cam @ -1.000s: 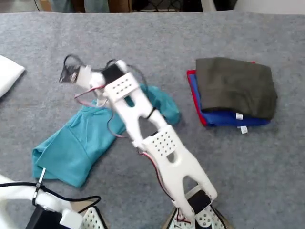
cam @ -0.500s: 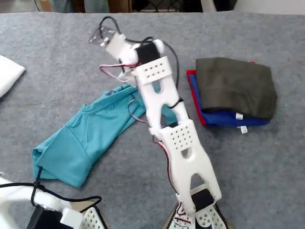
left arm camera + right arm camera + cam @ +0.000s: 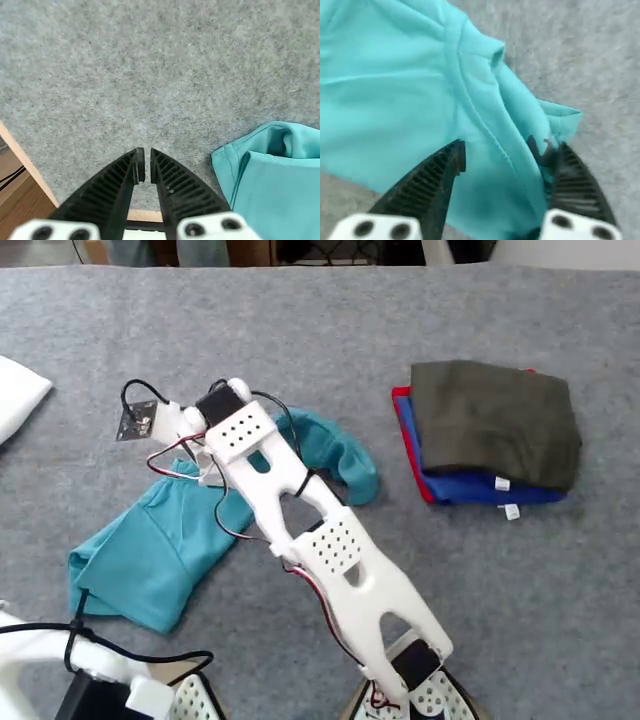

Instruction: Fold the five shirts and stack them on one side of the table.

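Right jaws spread wide astride a ridge of the crumpled teal shirt (image 3: 395, 90), likely poised to pinch it | left jaws pressed together, empty, over bare tabletop (image 3: 150, 75) beside its hem | folded stack (image 3: 490, 425) sits well apart.

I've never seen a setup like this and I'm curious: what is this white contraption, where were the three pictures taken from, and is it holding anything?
These are two white robot arms at a grey felt-covered table. The high view comes from a fixed camera above; the other two come from cameras on each arm's wrist, so its black jaws show close. The right arm stretches over a crumpled teal shirt, its jaws open astride a fold, gripping nothing. The left arm sits at the near edge, jaws shut and empty above the felt. Three folded shirts lie stacked: olive-grey on blue on red.
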You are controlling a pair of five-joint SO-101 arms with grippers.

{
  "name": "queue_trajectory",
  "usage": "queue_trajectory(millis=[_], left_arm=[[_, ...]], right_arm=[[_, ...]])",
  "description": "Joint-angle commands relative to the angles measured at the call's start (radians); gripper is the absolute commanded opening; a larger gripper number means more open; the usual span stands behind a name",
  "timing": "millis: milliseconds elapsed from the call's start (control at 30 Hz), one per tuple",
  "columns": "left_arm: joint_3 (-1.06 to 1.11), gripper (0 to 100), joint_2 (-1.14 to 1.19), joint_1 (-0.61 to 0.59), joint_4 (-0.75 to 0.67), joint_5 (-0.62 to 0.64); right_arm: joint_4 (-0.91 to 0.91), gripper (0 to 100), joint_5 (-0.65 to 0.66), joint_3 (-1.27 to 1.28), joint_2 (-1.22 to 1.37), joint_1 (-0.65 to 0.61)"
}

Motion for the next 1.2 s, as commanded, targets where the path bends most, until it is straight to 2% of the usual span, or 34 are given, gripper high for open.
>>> queue_trajectory(millis=[0,67,133,300,500,700,833,967,1033,1100,1167], left_arm=[[-0.012,5,-0.028,-0.012,-0.014,0.008],[-0.012,5,-0.025,-0.01,-0.014,0.008],[-0.012,5,-0.025,-0.01,-0.015,0.008],[-0.012,5,-0.025,-0.004,-0.015,0.008],[-0.012,5,-0.025,-0.004,-0.015,0.008],[-0.012,5,-0.025,-0.002,-0.015,0.008],[-0.007,5,-0.025,-0.004,-0.014,0.008],[-0.004,5,-0.026,-0.008,-0.011,0.008],[-0.002,5,-0.025,-0.008,-0.009,0.008],[-0.002,5,-0.025,-0.008,-0.009,0.008],[-0.002,5,-0.025,-0.008,-0.011,0.008]], right_arm=[[-0.015,0.5,-0.009,-0.084,-0.015,0.038],[0.014,4.6,-0.049,-0.17,-0.025,0.068],[0.058,1.1,-0.066,-0.251,-0.039,0.089],[0.071,1.3,-0.132,-0.305,-0.159,0.143],[0.068,1.3,-0.126,-0.114,-0.404,0.095],[0.0,2.2,0.002,0.216,-0.395,0.003],[-0.081,14.9,0.014,0.32,-0.312,-0.017],[-0.115,27.2,0.014,0.294,-0.206,-0.014],[-0.117,29.6,0.014,0.262,-0.151,-0.011],[-0.109,23.2,0.011,0.219,-0.101,-0.011],[-0.092,6.7,0.008,0.162,-0.064,0.0]])
